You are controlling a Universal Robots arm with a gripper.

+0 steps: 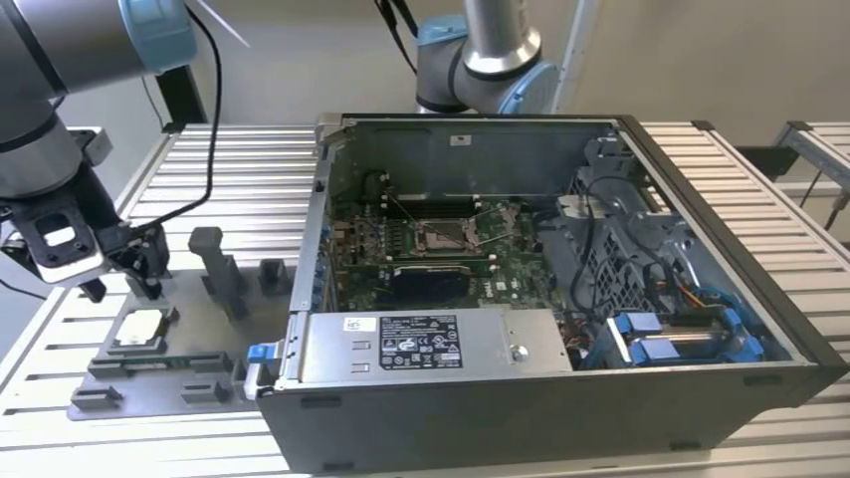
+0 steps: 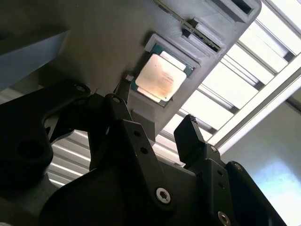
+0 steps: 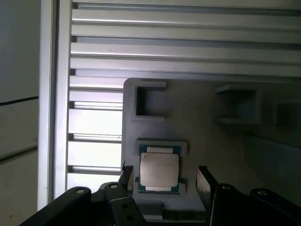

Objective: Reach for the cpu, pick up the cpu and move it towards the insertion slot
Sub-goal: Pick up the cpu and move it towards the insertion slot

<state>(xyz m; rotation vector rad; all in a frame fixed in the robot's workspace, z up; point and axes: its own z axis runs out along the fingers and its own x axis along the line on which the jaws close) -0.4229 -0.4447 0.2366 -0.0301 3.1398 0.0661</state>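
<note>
**Open over the chip, nothing in my grasp**

At the exterior view's left, my gripper (image 1: 119,287) hangs above the grey fixture plate (image 1: 179,373), its fingers spread and empty. The cpu (image 1: 142,329) lies flat in a shallow pocket of that plate, pale face up, just below me. In the first wrist view it sits between my fingers (image 3: 203,181), one on each side, with a gap on both. I am lined up on it but not touching it. I judge the pocket is there to keep the chip square, so its opposite edges are open to my fingers.

Further along stands the computer case (image 1: 531,418), lying on its side with the open face up, so the board can be reached from above. The insertion slot (image 1: 445,236) is in the middle of the green board, a shiny frame around a dark centre, well apart from the chip.

Plate and case both rest on a table of aluminium slats (image 1: 743,179), with a pale wall behind.
</note>
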